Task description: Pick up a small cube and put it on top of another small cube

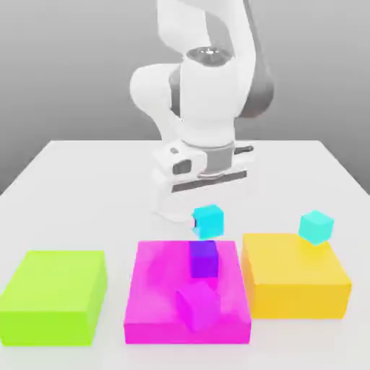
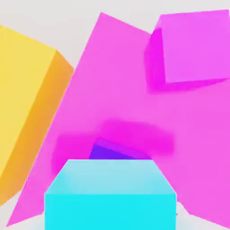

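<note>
A white table is seen in the exterior view, with three flat coloured blocks set in a row near its front edge: a lime-green block at the exterior view's left, a magenta block in the middle and a yellow block at the exterior view's right. None of them is a hollow container; things are simply borne on their flat tops.

On the magenta block's top two small cubes are carried: a violet-purple cube toward the far edge and a magenta-pink cube nearer the front. A turquoise cube is seen at the far corner of the yellow block.

The sky-blue cube is held off the table below the white arm's hand, just above and behind the violet-purple cube, not touching it. The gripper is clenched on this cube, its fingers largely hidden by the hand's body.

In the hand view the sky-blue cube is shown close up, with a sliver of the violet-purple cube visible just past its top edge. The magenta block, the magenta-pink cube and the yellow block are seen beyond.
</note>
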You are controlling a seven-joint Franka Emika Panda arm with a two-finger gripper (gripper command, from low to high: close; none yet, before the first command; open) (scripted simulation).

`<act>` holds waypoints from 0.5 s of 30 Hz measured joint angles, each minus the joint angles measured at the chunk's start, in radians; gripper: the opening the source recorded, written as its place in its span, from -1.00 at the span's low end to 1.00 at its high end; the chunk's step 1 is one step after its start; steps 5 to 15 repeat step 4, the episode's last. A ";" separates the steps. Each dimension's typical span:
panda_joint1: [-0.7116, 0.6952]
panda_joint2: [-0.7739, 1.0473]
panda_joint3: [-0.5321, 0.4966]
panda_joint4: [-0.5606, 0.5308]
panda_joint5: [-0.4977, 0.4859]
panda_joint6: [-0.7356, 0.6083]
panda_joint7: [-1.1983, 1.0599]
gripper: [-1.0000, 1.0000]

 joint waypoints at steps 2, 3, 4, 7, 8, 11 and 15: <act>0.000 0.026 0.000 -0.004 0.000 0.030 0.000 1.00; 0.000 0.026 0.000 -0.004 0.000 0.030 0.000 1.00; 0.000 0.026 0.000 -0.004 0.000 0.030 0.000 1.00; 0.000 0.026 0.000 -0.004 0.000 0.030 0.000 1.00; 0.000 0.026 0.000 -0.004 0.000 0.030 0.000 1.00; 0.000 0.026 0.000 -0.004 0.000 0.030 0.000 1.00; 0.000 0.026 0.000 -0.004 0.000 0.030 0.000 1.00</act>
